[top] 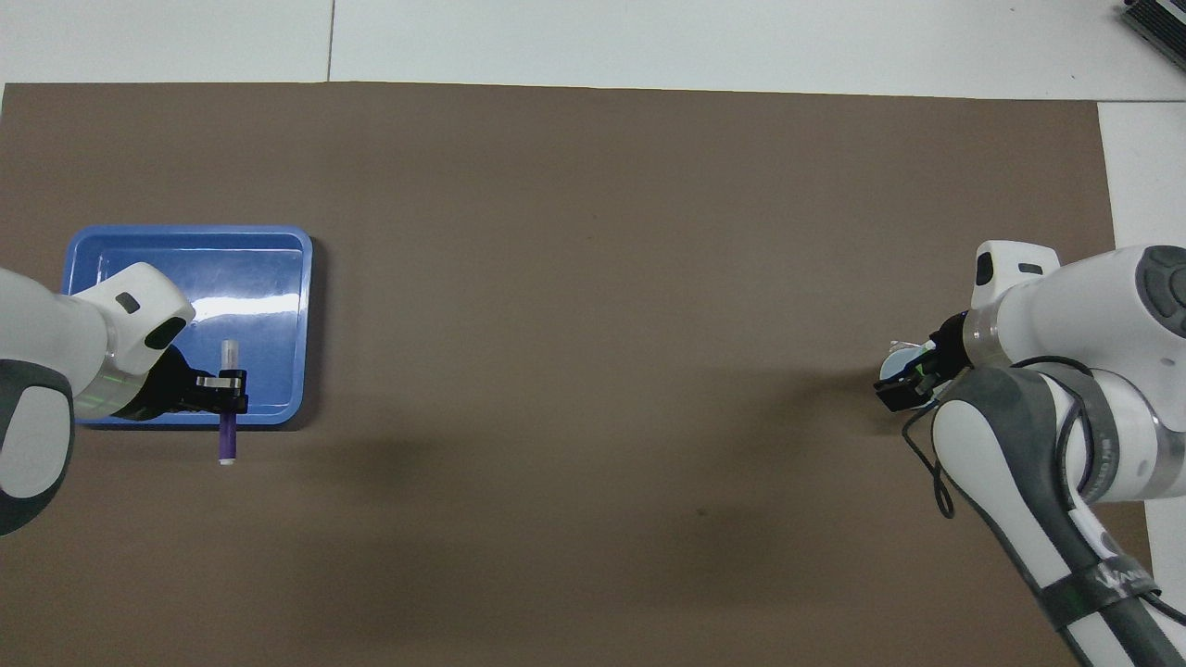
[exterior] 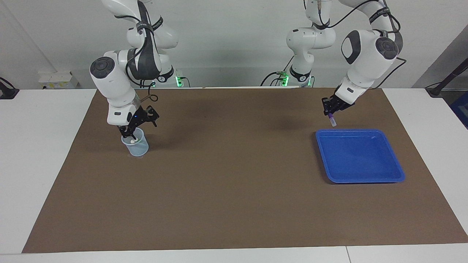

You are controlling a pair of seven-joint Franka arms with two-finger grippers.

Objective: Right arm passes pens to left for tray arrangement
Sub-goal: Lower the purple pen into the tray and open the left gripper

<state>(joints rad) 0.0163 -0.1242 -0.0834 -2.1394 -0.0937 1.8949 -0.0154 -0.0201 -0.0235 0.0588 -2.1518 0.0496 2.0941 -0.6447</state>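
1. We've got the left gripper [exterior: 330,110] clamped on the purple pen [exterior: 331,119], pale end down, up in the air over the tray's [exterior: 399,174] robot-side rim.
2. The right gripper [exterior: 131,133], fingers spread wide, is hovering just above the little mesh cup [exterior: 137,147], where one pale pen tip [exterior: 132,141] pokes up.

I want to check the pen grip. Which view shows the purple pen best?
The overhead view: the purple pen shows lengthwise in the left claw, over the tray edge. The facing view shows it foreshortened.
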